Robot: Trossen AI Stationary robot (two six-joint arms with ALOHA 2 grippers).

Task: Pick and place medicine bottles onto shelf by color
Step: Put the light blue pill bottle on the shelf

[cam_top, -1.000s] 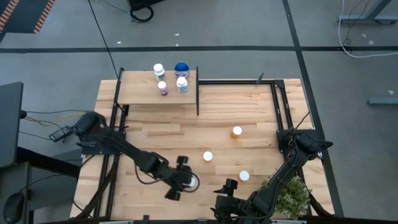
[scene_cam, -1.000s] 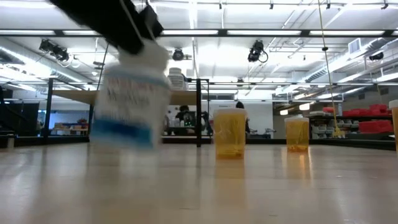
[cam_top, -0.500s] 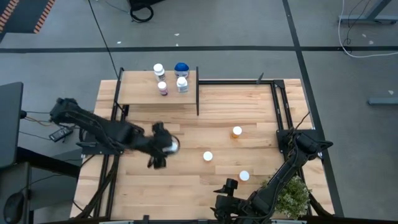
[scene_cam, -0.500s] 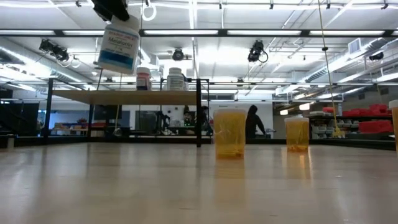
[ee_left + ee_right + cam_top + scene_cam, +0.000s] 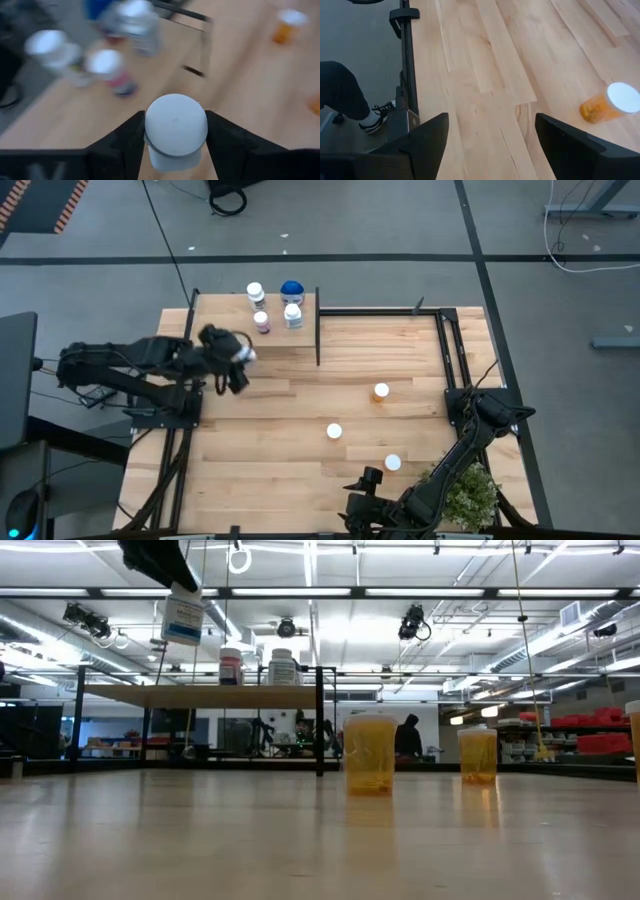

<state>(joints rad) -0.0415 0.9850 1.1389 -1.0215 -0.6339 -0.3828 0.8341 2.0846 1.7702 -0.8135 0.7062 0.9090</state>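
My left gripper (image 5: 232, 352) is shut on a white-capped white bottle with a blue-banded label (image 5: 183, 616). It is high in the air at the near edge of the shelf (image 5: 225, 330), a light-wood board on a black frame. On the shelf stand two white bottles (image 5: 255, 292) (image 5: 293, 315), a pinkish one (image 5: 262, 322) and a blue-topped one (image 5: 291, 288). Three orange bottles stand on their bases on the table (image 5: 381, 391) (image 5: 334, 431) (image 5: 392, 463). My right gripper (image 5: 490, 137) waits open at the table's near edge. My left gripper pinches the white bottle between its two fingers (image 5: 131, 142), which sit on the body just under the cap (image 5: 176, 124). They come at it from above, slanting down. The bottle hangs below the fingers, slightly tilted, lifted clear above the level of the shelf board (image 5: 200, 695).
A green potted plant (image 5: 468, 492) stands at the near right corner beside the right arm. A black upright post (image 5: 318, 330) marks the shelf's right end. The shelf's near left part is bare wood. A person (image 5: 408, 737) shows far off in the room.
My left gripper, shut on the white bottle, has carried it up off the near middle of the table and swung it toward the far left, as far as the shelf's near edge. The bottle has risen from table height to above the shelf board.
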